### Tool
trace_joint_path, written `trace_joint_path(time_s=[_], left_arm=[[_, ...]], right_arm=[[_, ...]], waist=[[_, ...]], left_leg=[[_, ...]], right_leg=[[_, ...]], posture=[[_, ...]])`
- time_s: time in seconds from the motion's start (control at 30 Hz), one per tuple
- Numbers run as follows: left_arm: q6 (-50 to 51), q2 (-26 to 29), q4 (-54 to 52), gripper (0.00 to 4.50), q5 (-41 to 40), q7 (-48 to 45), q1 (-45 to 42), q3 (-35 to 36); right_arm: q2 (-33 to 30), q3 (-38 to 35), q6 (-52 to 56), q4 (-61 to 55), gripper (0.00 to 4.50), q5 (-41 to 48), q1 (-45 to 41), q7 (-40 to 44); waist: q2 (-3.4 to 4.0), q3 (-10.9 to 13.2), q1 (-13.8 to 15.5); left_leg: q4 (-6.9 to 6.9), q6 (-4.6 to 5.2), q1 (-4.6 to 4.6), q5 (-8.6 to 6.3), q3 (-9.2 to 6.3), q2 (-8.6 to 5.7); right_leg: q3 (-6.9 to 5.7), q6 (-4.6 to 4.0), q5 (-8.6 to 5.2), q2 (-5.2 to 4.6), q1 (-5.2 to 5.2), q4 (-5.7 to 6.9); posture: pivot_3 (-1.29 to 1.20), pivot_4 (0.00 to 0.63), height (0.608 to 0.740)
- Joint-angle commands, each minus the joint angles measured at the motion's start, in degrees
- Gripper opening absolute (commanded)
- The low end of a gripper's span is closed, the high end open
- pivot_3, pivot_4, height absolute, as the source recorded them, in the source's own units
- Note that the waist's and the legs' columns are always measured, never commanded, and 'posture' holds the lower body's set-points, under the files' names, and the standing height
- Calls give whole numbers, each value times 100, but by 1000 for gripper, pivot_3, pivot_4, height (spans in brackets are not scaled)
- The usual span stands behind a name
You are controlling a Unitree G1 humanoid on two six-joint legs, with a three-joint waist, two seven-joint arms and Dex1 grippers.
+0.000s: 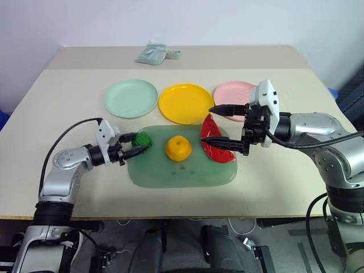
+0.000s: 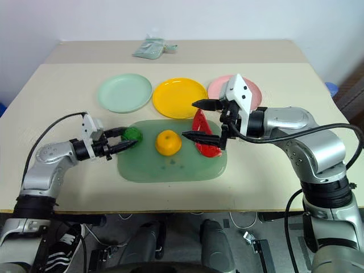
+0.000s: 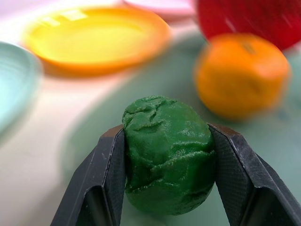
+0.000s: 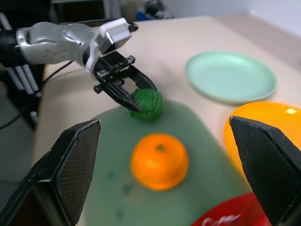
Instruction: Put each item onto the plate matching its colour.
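On the green mat [image 1: 182, 170], green lump [image 3: 168, 155] between left claw [image 1: 138, 145] fingers.

You have bare table [image 1: 68, 102] to the left of the mint green plate [image 1: 130, 98], so that side lies open to a gripper. On the mat [image 1: 182, 170], the orange fruit [image 1: 178, 148] stands just right of the dark green lump [image 1: 143, 139]. The right gripper [image 1: 217, 124], jaws spread wide, hangs over the watermelon slice [image 1: 215, 143] and blocks the way to the pink plate [image 1: 233, 91].
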Motion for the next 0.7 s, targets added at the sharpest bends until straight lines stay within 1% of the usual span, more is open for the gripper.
trace_joint_path(time_s=[0.03,0.13,0.23,0.4,0.5,0.53,0.63,0.7], left_arm=[[-61,13,173,2273,193,850,-612,375],[-216,-177,629,2273,335,1476,-1171,498],[-753,-383,1554,2273,774,2214,-1748,503],[-1633,-692,3441,2273,987,3180,-2724,726],[-1977,-820,4621,2273,917,3464,-3224,913],[-2055,-869,4895,2273,858,3390,-3328,963],[-2287,-931,5462,2273,941,3332,-3460,953],[-2492,-893,5702,2273,1126,3535,-3480,866]], right_arm=[[231,85,-431,87,4500,-400,-182,-233],[583,129,-538,432,4500,-611,-412,-516],[897,277,-752,842,4500,-1065,-662,-860],[1136,307,-921,1096,4500,-1361,-782,-1019],[1158,275,-884,1036,4500,-1376,-769,-997],[1147,272,-875,1006,4500,-1390,-757,-992],[1099,260,-819,908,4500,-1422,-714,-1003],[1059,244,-798,836,4500,-1450,-677,-1007]], waist=[[0,0,-11],[0,0,-29],[0,0,-22],[0,0,1],[-1,0,-8],[-1,0,-13],[-1,0,-20],[-1,0,-33]], left_leg=[[0,0,0,0,1,-1],[-4,0,1,0,2,-2],[-4,-1,2,0,0,-2],[-4,-1,-2,0,1,-6],[-4,-1,-4,0,1,-8],[-5,-1,-4,0,1,-8],[-7,-1,-4,0,2,-8],[-8,-1,-4,0,1,-8]], right_leg=[[0,0,0,0,0,0],[0,0,0,0,-1,0],[-1,0,0,2,-2,3],[-2,1,0,0,-3,-2],[-1,2,1,-2,-3,-2],[-2,2,1,-1,-4,-3],[-2,2,1,-1,-4,-2],[-2,2,1,0,-5,-2]], posture=[[0,150,740],[0,150,740],[0,150,740],[0,150,740],[0,150,740],[0,150,740],[0,150,740],[0,150,740]])
